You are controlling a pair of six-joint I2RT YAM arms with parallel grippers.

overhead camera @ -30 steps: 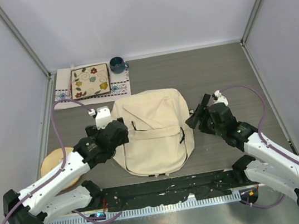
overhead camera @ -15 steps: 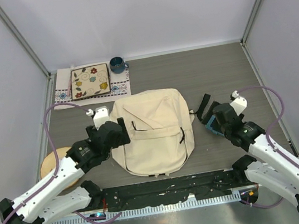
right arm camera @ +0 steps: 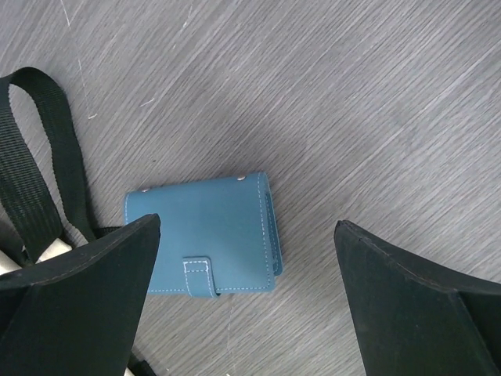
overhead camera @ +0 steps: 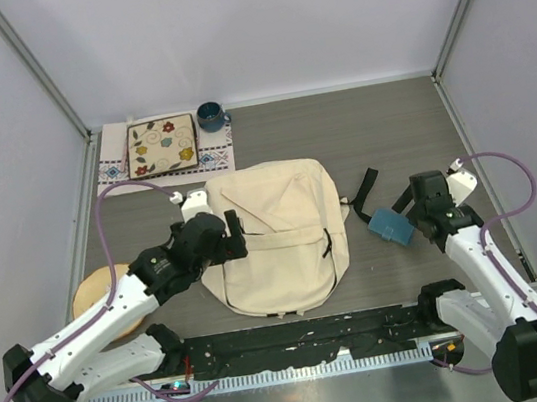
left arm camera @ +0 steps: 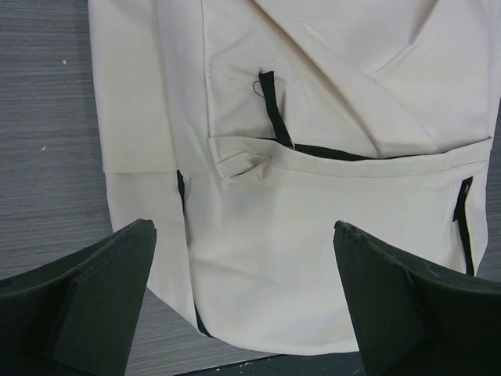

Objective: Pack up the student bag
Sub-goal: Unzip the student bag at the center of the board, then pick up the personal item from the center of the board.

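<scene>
Wallet (right arm camera: 207,235), blue, beside cream student bag (overhead camera: 275,245)

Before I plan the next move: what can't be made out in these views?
- Bag interior: every view, hidden by its own fabric.
- Wallet near corner: right wrist, behind a finger.
- Round wooden thing: top view, mostly under left arm.
- Mug contents: top view, too small.

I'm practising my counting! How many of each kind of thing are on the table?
student bag: 1
blue wallet: 1
blue mug: 1
flowery square: 1
patterned cloth: 1
round wooden board: 1
Total: 6
</scene>
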